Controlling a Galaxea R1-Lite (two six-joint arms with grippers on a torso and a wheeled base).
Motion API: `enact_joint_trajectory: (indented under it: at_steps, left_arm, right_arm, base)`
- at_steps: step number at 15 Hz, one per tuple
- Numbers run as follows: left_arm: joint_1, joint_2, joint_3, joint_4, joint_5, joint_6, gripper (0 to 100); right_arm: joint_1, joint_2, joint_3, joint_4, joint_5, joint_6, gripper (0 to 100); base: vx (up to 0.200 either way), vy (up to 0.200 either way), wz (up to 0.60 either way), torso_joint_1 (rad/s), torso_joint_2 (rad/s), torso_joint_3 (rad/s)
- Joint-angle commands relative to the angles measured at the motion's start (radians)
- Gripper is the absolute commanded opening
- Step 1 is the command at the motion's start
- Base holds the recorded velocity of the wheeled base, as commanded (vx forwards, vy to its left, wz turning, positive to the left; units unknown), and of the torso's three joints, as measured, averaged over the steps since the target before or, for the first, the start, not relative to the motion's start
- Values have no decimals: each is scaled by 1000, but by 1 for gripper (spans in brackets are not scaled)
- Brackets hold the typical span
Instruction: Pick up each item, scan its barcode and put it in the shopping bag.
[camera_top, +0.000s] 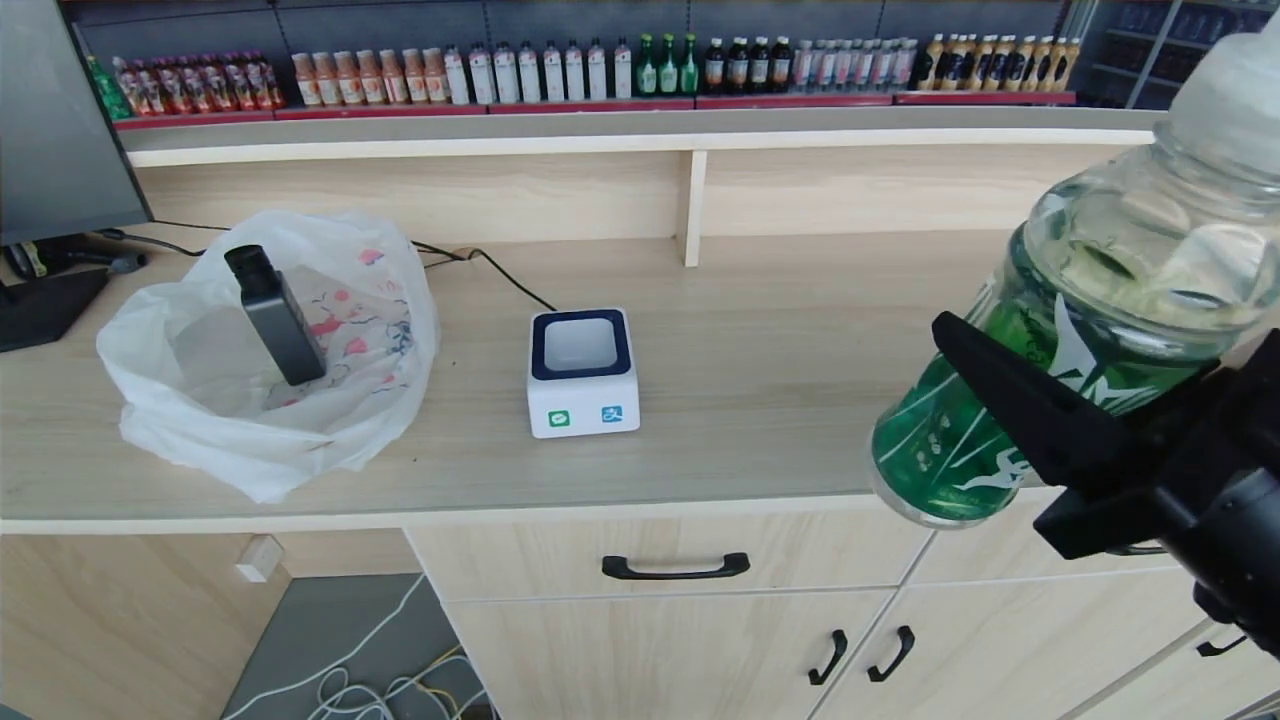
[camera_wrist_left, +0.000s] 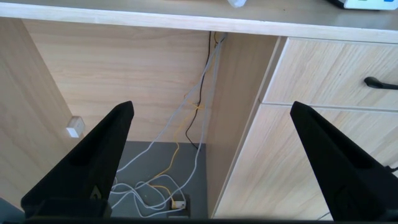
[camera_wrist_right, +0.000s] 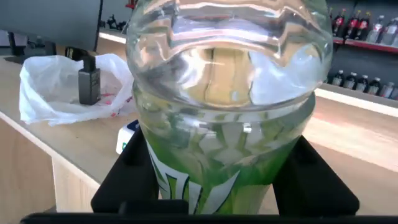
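My right gripper is shut on a clear bottle with a green label, held tilted in the air off the counter's front right edge. The bottle stands close before the right wrist camera. A white barcode scanner with a dark blue top sits mid-counter; its corner peeks out beside the bottle. At the left lies an open white shopping bag with a dark grey bottle standing inside. My left gripper is open, up above counter height in front of the cabinet.
A wooden upstand and divider back the counter. A black monitor stands at the far left, a cable runs to the scanner. Drawers with black handles lie below. Loose cables litter the floor.
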Motion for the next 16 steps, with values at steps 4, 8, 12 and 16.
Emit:
enact_joint_trajectory:
  at_steps: [4, 8, 12, 16]
  left_arm:
    - [0, 0, 0, 0, 0, 0, 100]
    - [0, 0, 0, 0, 0, 0, 100]
    - [0, 0, 0, 0, 0, 0, 100]
    - [-2, 0, 0, 0, 0, 0, 100]
  right_arm:
    - [-11, -11, 15, 23, -62, 161, 0]
    - [-94, -2, 14, 15, -111, 200, 0]
    - [-157, 63, 12, 8, -109, 203, 0]
    - [-183, 169, -26, -9, -108, 204, 0]
  base:
    - [0, 0, 0, 0, 0, 0]
    - [0, 0, 0, 0, 0, 0]
    - [0, 0, 0, 0, 0, 0]
    - [0, 0, 0, 0, 0, 0]
